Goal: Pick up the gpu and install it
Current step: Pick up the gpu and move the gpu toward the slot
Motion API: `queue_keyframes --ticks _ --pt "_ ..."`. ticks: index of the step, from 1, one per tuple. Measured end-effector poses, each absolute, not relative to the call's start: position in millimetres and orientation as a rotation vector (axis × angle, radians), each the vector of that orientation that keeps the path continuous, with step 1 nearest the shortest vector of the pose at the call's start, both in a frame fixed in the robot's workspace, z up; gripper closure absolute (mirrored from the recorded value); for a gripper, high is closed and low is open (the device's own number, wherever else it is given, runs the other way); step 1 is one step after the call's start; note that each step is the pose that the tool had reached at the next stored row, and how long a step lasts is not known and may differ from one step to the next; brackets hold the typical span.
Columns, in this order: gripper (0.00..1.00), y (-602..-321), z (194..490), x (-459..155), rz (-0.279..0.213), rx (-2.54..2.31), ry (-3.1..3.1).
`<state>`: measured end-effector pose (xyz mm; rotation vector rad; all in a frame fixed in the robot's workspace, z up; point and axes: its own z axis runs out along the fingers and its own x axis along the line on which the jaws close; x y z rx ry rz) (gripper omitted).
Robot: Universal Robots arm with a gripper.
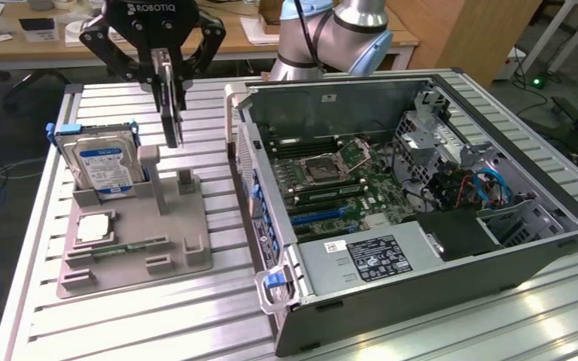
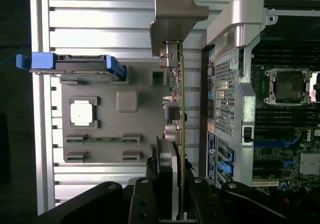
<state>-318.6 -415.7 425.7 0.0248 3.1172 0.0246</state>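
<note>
claw (image 1: 171, 74) cut off by the exterior view's upper edge, upper housing out of frame; arm (image 1: 342, 34) cropped the same way; upper part of gpu (image 1: 172, 113) hidden between the claw's fingers; gpu is near edge-on in both views, so its faces can't be read; connectors along it in the wrist view blurred; hard drive (image 1: 103, 167) label text too small to read, lower part hidden by the stand (image 1: 138, 252); sticker (image 1: 375, 257) on the case (image 1: 530, 252) unreadable; case cropped by the wrist view's edge; table (image 1: 148, 323) cut on 2 sides, the exterior view's lower and right edges
</note>
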Motion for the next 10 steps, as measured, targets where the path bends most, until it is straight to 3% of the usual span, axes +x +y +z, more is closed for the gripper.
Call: queue_keyframes --ticks 10 --pt "0.72 -415.7 425.7 -314.0 0.025 0.025 3.117"
